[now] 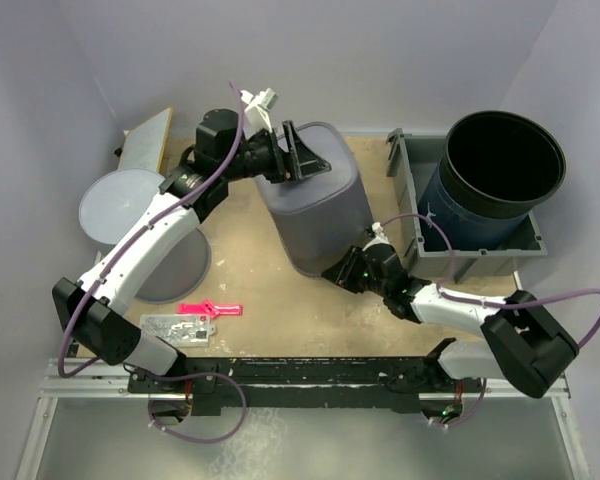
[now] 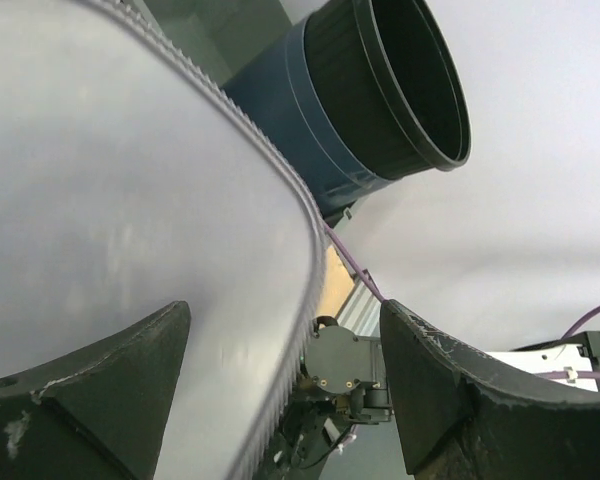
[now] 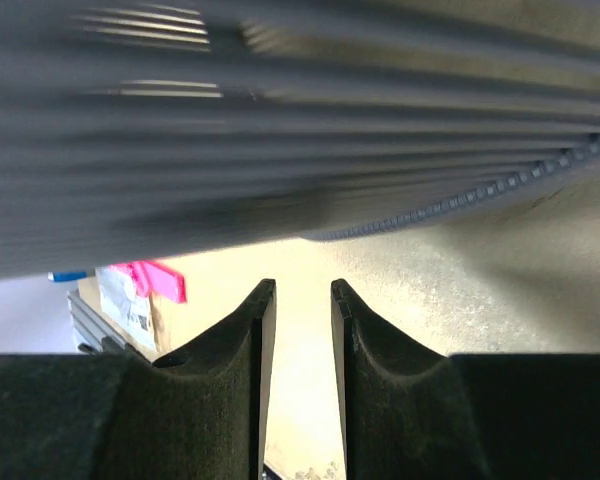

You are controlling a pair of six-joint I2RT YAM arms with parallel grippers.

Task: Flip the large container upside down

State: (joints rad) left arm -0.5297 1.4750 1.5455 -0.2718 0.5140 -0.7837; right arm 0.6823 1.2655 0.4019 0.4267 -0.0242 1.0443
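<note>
The large container (image 1: 315, 200) is a grey rounded bin that leans on the tan tabletop at mid-table, its wide flat face turned up and away. My left gripper (image 1: 298, 152) is at its far upper edge, open wide. In the left wrist view the ridged edge of the container (image 2: 100, 200) runs between the spread fingers of that gripper (image 2: 285, 310). My right gripper (image 1: 336, 268) is low at the container's near bottom edge. In the right wrist view the right gripper (image 3: 300, 285) stands slightly open on nothing, just under the ribbed container (image 3: 280, 120).
A dark blue bucket (image 1: 500, 165) stands in a grey crate (image 1: 480, 262) at the right. Round grey lids (image 1: 120, 205) lie at the left, with a wooden board (image 1: 145, 140) behind them. A pink tool (image 1: 212, 308) and a flat packet (image 1: 178, 327) lie near the front edge.
</note>
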